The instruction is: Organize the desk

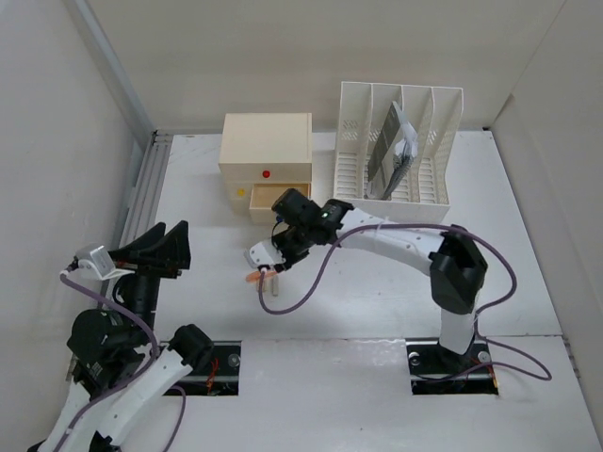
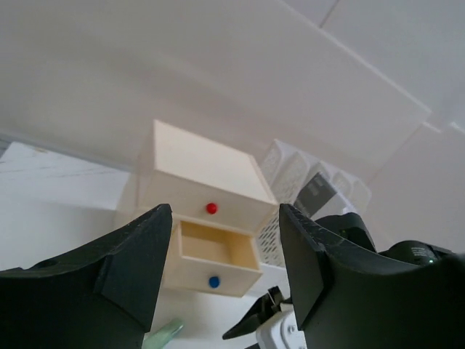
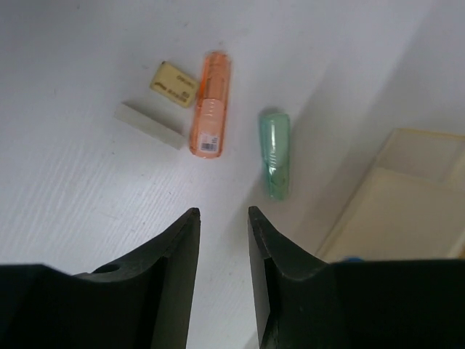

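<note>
Along the desk [image 1: 377, 311], ribbed rail [image 1: 141, 193] runs near-to-far.

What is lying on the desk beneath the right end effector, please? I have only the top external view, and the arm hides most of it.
Observer: The right wrist camera shows four things there: an orange highlighter, a green marker, a yellow eraser and a pale block.
Operator: Thank you. Is the right end effector holding anything?
Observer: No, the right end effector is open and empty above the desk.
Operator: Is the open drawer empty?
Observer: In the left wrist camera, the open drawer with the blue knob looks empty.
</note>
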`<control>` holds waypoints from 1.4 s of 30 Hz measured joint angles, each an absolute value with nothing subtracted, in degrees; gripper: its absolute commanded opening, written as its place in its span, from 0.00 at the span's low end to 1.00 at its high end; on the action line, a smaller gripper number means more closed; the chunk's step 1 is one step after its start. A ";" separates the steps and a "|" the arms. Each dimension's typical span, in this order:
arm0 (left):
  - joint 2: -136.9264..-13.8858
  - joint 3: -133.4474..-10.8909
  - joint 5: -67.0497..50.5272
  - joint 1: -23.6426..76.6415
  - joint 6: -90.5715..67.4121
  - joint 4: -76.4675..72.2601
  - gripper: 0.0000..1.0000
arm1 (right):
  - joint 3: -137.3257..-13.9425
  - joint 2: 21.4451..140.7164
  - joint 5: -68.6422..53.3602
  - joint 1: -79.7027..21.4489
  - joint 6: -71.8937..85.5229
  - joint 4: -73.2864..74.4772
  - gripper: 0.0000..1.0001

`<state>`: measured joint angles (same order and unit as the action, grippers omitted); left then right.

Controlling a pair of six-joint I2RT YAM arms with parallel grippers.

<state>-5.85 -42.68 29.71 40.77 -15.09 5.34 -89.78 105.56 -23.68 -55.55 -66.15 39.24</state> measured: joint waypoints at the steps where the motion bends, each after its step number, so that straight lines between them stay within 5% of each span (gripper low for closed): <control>1: -4.86 -41.87 30.35 40.51 -14.44 6.39 0.58 | -90.06 107.07 -22.72 -56.42 -67.68 39.77 0.38; 28: -0.12 -37.17 31.88 38.98 -11.84 10.61 0.61 | -92.84 120.70 -14.79 -63.53 -85.27 42.98 0.44; 34: -0.12 -37.12 31.75 38.98 -11.84 10.59 0.61 | -92.95 121.89 -14.68 -63.72 -85.27 42.94 0.37; 42: -0.12 -37.10 31.73 38.98 -11.84 10.59 0.61 | -92.92 121.86 -13.74 -64.97 -83.79 42.63 0.04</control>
